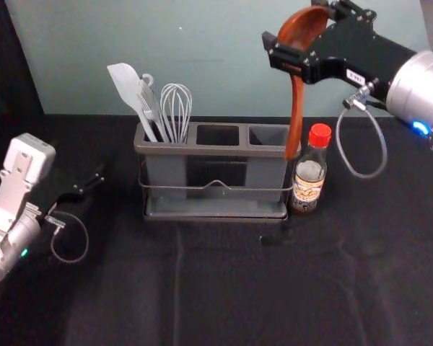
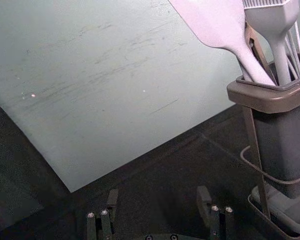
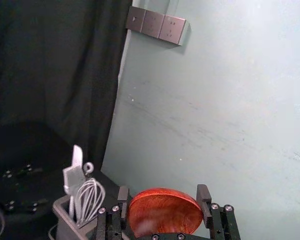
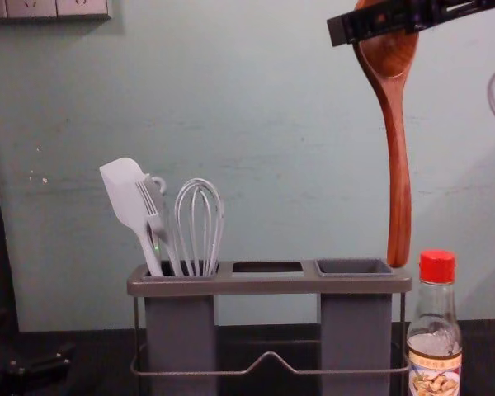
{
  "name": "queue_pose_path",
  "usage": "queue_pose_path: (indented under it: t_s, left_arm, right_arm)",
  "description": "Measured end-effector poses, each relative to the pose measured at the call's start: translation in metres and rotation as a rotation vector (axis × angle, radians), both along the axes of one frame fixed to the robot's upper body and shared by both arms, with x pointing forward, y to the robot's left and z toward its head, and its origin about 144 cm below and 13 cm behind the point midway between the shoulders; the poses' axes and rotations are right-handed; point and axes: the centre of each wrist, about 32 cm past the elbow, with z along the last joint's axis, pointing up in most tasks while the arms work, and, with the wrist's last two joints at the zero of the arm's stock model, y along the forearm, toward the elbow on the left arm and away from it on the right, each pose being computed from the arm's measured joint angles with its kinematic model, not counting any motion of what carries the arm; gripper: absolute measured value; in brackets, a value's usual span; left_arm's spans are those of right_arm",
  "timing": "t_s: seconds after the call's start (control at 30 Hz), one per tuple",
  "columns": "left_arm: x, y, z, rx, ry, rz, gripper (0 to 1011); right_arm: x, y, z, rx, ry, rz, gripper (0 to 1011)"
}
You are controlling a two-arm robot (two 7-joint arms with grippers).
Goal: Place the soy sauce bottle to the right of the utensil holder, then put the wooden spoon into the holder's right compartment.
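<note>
Wooden spoon (image 1: 296,108), one o'clock from the holder (image 1: 224,151), handle down, clamped in right gripper (image 1: 298,27); bottle (image 1: 308,186), three o'clock; left gripper (image 1: 94,180), nine o'clock, fingers spread, empty.

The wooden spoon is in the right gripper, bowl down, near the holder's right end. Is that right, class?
No: the chest view shows the wooden spoon with its bowl up and handle down. It is in the right gripper, near the right end of the holder.
</note>
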Motion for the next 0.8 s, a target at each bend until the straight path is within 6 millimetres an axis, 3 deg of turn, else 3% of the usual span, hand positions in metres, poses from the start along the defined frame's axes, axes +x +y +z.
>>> queue_pose_path:
  t_s: [0.47,0.8]
  left_arm:
    - [0.000,0.000,0.000,0.000,0.000,0.000,1000]
    - [0.000,0.000,0.000,0.000,0.000,0.000,1000]
  right_arm:
    - [0.027,0.023,-0.008,-0.012,-0.022,-0.017,841]
    - [0.043,0.027,-0.012,0.001,-0.025,-0.049,841]
